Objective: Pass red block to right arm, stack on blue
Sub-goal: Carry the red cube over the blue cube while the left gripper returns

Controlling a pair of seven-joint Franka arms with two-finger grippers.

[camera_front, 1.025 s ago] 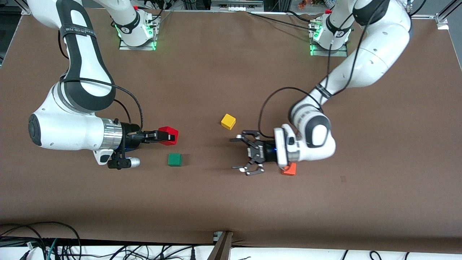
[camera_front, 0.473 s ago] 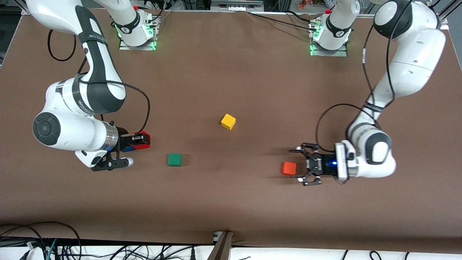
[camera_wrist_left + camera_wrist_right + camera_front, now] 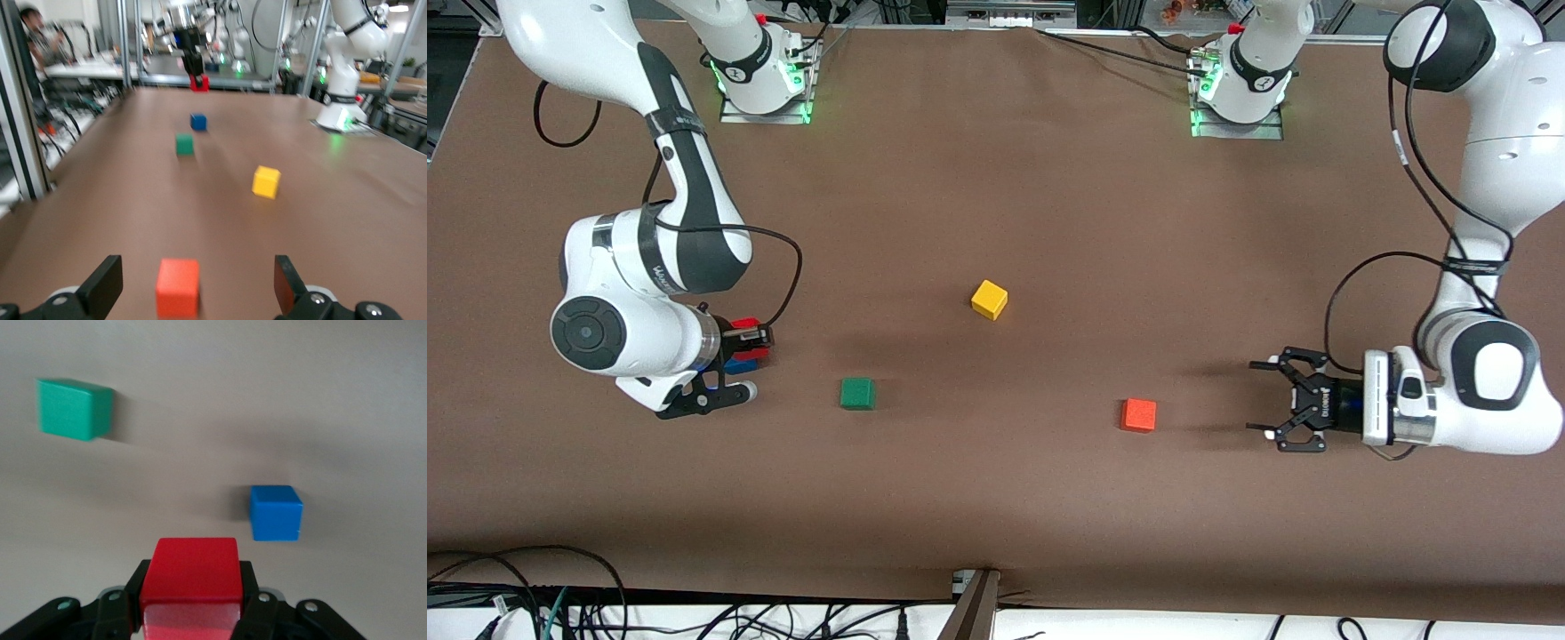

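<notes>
The right gripper (image 3: 763,336) has carried the red block (image 3: 745,325) to mid-left of the front view, clamped above blue (image 3: 737,365) (not aligned yet); the left gripper (image 3: 1270,412), open and empty, has retreated to the lower right.

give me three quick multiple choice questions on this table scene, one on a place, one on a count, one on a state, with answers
1. Where is the red block?
A. in the right claw, over the blue block
B. on the yellow block
C. on the table

2. How many blocks lie on the table?
A. two
B. four
C. six

3. The left claw is:
A. shut on the orange block
B. open, holding nothing
C. holding the green block

Answers: 1 A, the right wrist view shows it gripped. 2 B, blue, green block, yellow block, orange block. 3 B, its fingers are spread apart.
</notes>
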